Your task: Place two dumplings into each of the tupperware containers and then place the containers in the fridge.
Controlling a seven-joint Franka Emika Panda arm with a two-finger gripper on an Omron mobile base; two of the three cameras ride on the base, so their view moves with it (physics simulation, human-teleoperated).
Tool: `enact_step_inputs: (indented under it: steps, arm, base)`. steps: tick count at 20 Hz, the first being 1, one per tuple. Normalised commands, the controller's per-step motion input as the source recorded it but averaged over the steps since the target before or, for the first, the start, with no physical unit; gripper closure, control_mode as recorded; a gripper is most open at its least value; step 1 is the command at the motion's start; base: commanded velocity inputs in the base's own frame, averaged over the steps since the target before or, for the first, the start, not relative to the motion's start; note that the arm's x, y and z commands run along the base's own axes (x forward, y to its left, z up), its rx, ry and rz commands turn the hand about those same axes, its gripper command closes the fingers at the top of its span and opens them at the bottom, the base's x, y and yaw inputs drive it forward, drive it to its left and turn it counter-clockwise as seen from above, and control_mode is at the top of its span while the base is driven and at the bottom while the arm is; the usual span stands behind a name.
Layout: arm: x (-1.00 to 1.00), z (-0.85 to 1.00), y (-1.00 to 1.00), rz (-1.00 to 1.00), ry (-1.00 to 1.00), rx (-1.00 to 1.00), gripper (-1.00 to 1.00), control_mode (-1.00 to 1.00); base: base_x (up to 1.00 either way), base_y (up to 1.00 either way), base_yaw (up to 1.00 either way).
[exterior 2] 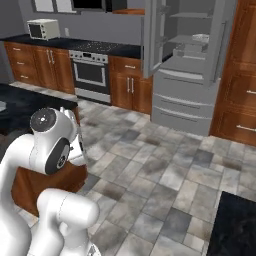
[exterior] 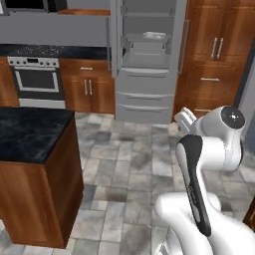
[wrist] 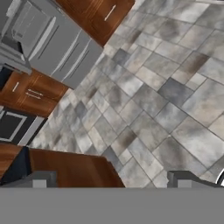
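- A tupperware container sits on a shelf inside the open fridge (exterior: 144,97) at the far side of the kitchen, seen from the right base camera.
- Nearest the cameras, the white arm folds back over its base, its end effector (wrist: 111,181) spread wide and gripping nothing, fingertips (wrist: 39,180) framing bare floor in the hand camera.
- Beside the arm, a wood-sided island with a dark tabletop (exterior: 30,132) stands on the grey stone floor tiles (exterior: 134,164).
- Farther off, the steel oven (exterior: 37,79) is set between wooden cabinets (exterior: 89,89) under a dark speckled counter.
- On that counter's far left end, a white microwave (exterior 2: 42,29) rests against the wall.
- Whether dumplings lie inside the container cannot be told from this range.
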Motion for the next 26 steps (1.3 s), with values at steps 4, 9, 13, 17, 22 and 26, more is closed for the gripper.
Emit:
enact_step_inputs:
  steps: [4, 9, 13, 17, 22, 26]
  arm:
    - [0.0, 0.0, 0.0, 0.0, 0.0, 0.0, -1.0, 1.0]
    - [0.0, 0.0, 0.0, 0.0, 0.0, 0.0, -1.0, 1.0]
    - [0.0, 0.0, 0.0, 0.0, 0.0, 0.0, -1.0, 1.0]
    - [0.0, 0.0, 0.0, 0.0, 0.0, 0.0, -1.0, 1.0]
    - [0.0, 0.0, 0.0, 0.0, 0.0, 0.0, -1.0, 1.0]
    - [0.0, 0.0, 0.0, 0.0, 0.0, 0.0, -1.0, 1.0]
  base:
    - [-0.59, 0.98, -0.09]
    - [-0.01, 1.0, -0.06]
    - [0.02, 0.99, -0.08]
    - [0.0, 0.86, -0.23]
    - [0.0, 0.72, -0.26]
    - [0.05, 0.97, -0.15]
